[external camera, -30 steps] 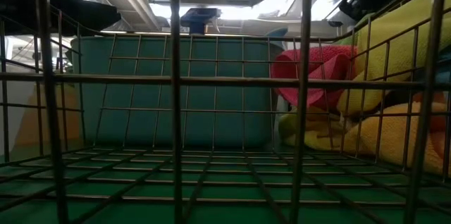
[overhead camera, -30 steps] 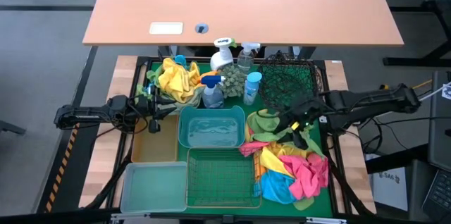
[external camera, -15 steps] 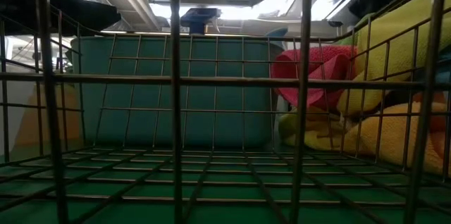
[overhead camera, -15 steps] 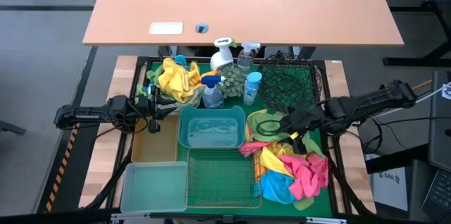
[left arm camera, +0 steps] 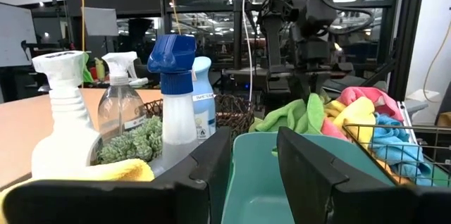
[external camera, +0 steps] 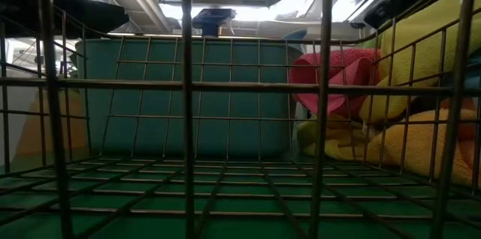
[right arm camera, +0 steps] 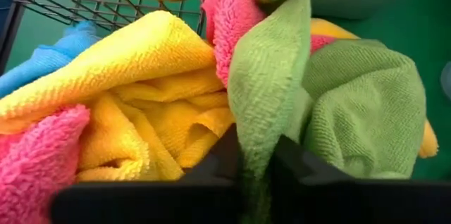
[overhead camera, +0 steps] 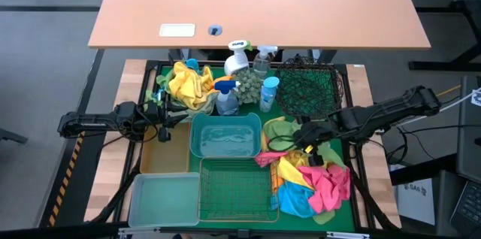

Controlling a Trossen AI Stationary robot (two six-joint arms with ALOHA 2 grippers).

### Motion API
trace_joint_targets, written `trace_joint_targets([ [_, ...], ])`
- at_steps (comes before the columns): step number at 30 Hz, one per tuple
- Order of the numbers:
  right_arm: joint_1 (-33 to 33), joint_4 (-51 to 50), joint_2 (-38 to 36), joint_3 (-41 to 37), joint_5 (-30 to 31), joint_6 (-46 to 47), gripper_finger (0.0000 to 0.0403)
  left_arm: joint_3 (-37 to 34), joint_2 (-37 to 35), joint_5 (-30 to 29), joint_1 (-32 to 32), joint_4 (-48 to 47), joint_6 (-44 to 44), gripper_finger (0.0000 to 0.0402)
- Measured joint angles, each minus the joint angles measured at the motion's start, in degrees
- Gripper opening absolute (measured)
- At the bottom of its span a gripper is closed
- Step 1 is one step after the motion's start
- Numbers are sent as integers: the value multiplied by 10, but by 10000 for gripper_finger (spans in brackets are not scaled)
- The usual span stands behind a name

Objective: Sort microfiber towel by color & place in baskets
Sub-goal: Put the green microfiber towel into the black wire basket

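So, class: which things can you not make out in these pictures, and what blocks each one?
- High view: the right gripper tips, above the towel pile; the gripper's own body hides them.
- Low view: both grippers; the green basket wires and the teal tub fill the frame.
- Right wrist view: the green towel's lower end, pinched between the fingers.

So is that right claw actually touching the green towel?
Touching. In the right wrist view the right gripper has its dark fingers closed on a fold of the green towel, pinched between them.
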Motion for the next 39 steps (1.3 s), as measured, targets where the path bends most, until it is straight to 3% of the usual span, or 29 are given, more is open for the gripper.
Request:
trace_joint_targets([
  [9, 0, -10, -48, 25, 31, -28, 22, 0, 0, 17, 0, 0, -2, 112],
  [13, 0, -34, -61, 85, 65, -68, 5, 0, 0, 17, 0, 0, -2, 112],
  [27, -3, -59, -65, 304, 250, -261, 7, 0, 0, 17, 0, 0, 1, 112],
  [32, -64, -65, -65, 341, 260, -295, 8, 0, 0, 17, 0, 0, 1, 112],
  [39, -222, -77, -64, 348, 260, -336, 7, 0, 0, 17, 0, 0, 1, 112],
])
